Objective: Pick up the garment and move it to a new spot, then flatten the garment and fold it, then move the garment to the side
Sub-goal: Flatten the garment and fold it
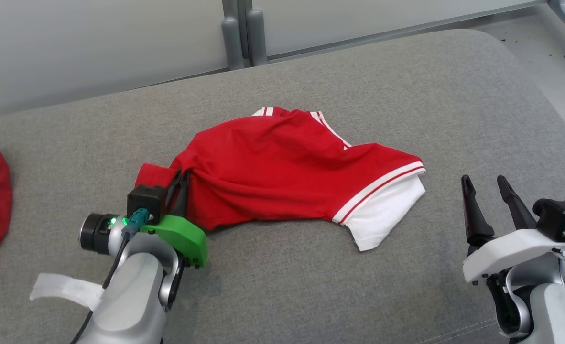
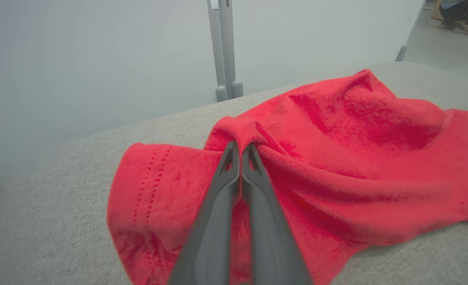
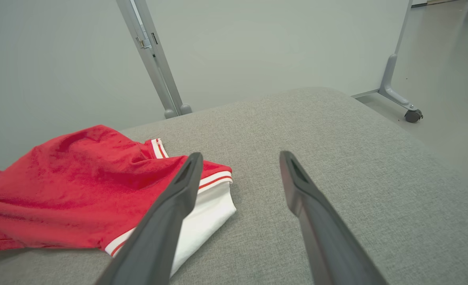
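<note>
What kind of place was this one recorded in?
Likely an indoor lab or office test space: a grey padded fabric surface, pale partition panels on a castered metal leg, and a smooth hard floor.

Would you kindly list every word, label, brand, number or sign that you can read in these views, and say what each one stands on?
No text can be read in any view.
The red garment shows only white and red stripes at its trim, with no print or tag in sight.
The left pincer, shut on the garment, and the open right pincer bear no markings, nor does the grey cushion.
</note>
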Available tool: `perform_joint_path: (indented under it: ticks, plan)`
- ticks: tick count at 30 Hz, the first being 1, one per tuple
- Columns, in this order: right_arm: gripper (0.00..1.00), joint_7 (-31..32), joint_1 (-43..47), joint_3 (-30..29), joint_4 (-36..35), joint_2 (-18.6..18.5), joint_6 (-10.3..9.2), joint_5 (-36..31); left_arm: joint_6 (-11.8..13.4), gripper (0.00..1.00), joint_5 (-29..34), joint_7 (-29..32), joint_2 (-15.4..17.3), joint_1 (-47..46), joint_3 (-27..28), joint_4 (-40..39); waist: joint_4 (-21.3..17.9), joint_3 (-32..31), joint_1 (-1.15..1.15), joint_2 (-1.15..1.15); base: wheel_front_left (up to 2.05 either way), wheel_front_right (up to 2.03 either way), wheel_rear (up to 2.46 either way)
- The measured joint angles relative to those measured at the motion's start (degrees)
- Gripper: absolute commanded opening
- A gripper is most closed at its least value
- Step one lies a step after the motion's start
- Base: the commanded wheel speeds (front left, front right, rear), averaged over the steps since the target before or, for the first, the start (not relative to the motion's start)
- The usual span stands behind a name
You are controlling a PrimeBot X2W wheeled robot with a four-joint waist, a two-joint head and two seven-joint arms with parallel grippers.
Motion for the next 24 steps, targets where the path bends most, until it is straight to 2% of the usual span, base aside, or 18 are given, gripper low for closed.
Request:
perform_joint_path:
  ticks: [6, 13, 14, 15, 16, 24]
  plan:
    - [1.0, -0.5, 0.1, 0.6, 0.2, 0.1, 0.0, 0.5, -1.0, 0.0, 1.3, 0.2, -0.4, -4.3, -1.7, -0.4, -1.3, 0.6, 0.0, 0.0, 0.0, 0.0, 0.0]
    - [1.0, -1.7, -0.6, 2.4, 1.6, 0.2, 0.0, 1.6, -1.3, 0.0, 1.1, 1.6, -1.2, -7.3, -2.2, 6.8, -3.5, 2.5, 0.0, 0.0, 0.0, 0.0, 0.0]
    - [1.0, -2.0, -0.9, 2.7, 1.9, 0.2, 0.0, 1.9, -1.2, 0.17, 1.0, 1.5, -1.3, -7.7, -2.1, 7.8, -3.8, 2.9, 0.0, 0.0, 0.0, 0.0, 0.0]
    - [1.0, -2.2, -1.0, 2.9, 2.2, 0.2, 0.0, 2.0, -1.2, 0.53, 0.8, 1.3, -1.5, -8.1, -2.1, 8.7, -4.1, 3.2, 0.0, 0.0, 0.0, 0.0, 0.0]
    - [1.0, -2.5, -1.2, 3.1, 2.4, 0.2, 0.0, 2.3, -1.2, 1.0, 0.4, 1.2, -1.7, -8.4, -2.0, 9.5, -4.3, 3.6, 0.0, 0.0, 0.0, 0.0, 0.0]
    - [1.0, -3.5, -1.7, 2.9, 3.9, 0.2, 0.0, 2.9, -1.7, 1.0, -1.3, 0.2, -2.7, -9.9, -1.1, 12.0, -4.2, 4.8, 0.0, 0.0, 0.0, 0.0, 0.0]
